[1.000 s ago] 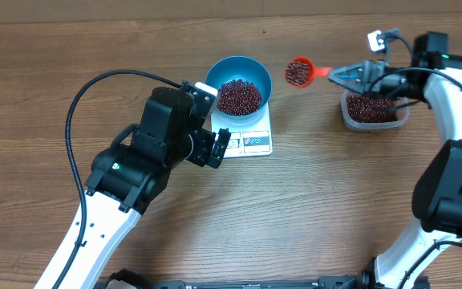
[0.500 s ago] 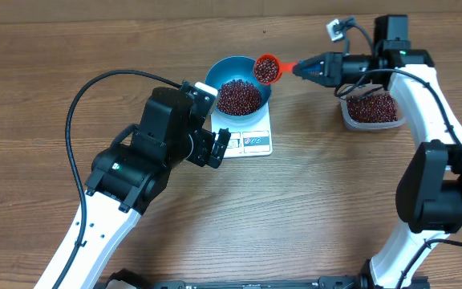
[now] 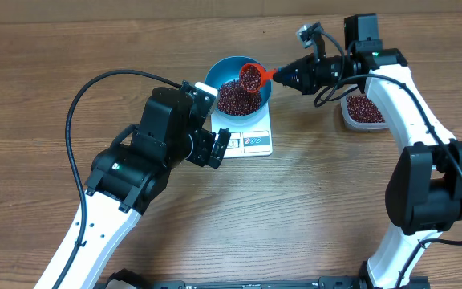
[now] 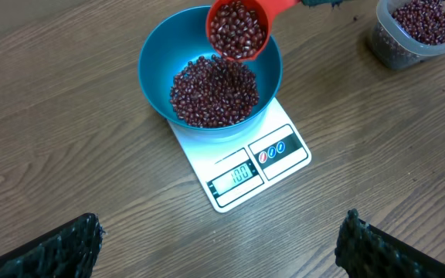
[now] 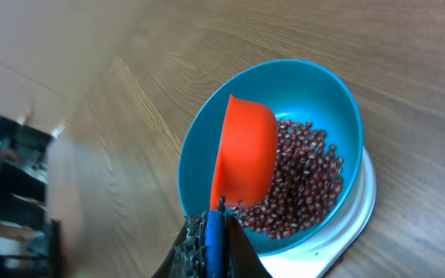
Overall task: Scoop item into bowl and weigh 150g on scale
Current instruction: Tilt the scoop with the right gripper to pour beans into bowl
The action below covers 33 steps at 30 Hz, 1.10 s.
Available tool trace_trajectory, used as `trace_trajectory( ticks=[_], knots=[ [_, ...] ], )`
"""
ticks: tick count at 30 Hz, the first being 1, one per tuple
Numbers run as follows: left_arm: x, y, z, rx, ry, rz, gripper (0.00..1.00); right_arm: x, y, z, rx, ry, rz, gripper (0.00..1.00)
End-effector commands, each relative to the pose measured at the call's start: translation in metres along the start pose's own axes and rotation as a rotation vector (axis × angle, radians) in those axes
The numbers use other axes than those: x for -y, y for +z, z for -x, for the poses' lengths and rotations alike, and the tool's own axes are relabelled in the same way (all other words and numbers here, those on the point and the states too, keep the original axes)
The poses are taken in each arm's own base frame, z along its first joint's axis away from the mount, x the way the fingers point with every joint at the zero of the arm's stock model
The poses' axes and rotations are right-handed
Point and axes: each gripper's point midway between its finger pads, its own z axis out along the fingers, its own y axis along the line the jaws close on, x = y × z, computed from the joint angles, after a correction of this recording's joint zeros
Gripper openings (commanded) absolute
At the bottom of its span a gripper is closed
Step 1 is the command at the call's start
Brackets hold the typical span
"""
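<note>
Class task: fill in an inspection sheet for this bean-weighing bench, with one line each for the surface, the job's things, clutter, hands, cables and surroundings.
Surface: wooden table, brown grain.
Job's things: the blue bowl sits on the white scale, partly filled with beans; the display seems to read 100. A red scoop, loaded with beans, tilts over the bowl. A clear tub of beans stands by the right arm.
Clutter: nothing seen.
Hands: right hand shut on the scoop's handle; left hand open, beside the scale, holding nothing.
Cables: a black cable loops over the left arm; another hangs at the right wrist.
Surroundings: blurred dark shapes at the edge of the right wrist view, cannot tell what.
</note>
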Motion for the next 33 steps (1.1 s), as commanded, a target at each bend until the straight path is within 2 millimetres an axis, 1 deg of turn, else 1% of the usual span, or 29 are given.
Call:
trace_trajectory(
  ticks=[1,5,10,14,19,25,29,33],
  knots=[
    [-0.001,0.002,-0.003,-0.01,-0.003,0.008,1.0,-0.008,-0.001,0.013,0.011,-0.222,-0.017,0.04],
    [-0.001,0.002,-0.003,-0.01,-0.003,0.008,1.0,-0.002,0.003,0.01,-0.018,-0.334,-0.064,0.04],
    [-0.001,0.002,-0.003,-0.01,-0.003,0.008,1.0,0.01,0.006,0.006,-0.072,-0.466,-0.147,0.04],
    [-0.001,0.002,-0.003,-0.01,-0.003,0.008,1.0,0.013,0.01,0.004,-0.107,-0.591,-0.177,0.04],
    [-0.001,0.003,-0.003,-0.01,-0.003,0.008,1.0,0.008,0.016,0.008,-0.114,-0.752,-0.168,0.04],
    [-0.001,0.003,-0.003,-0.01,-0.003,0.008,1.0,-0.001,0.025,0.01,-0.149,-0.892,-0.175,0.04],
    [-0.001,0.003,-0.003,-0.01,-0.003,0.008,1.0,-0.005,0.029,0.014,-0.21,-0.969,-0.257,0.04],
    [-0.001,0.003,-0.003,-0.01,-0.003,0.008,1.0,-0.017,0.027,0.024,-0.235,-1.036,-0.317,0.04]
  ],
)
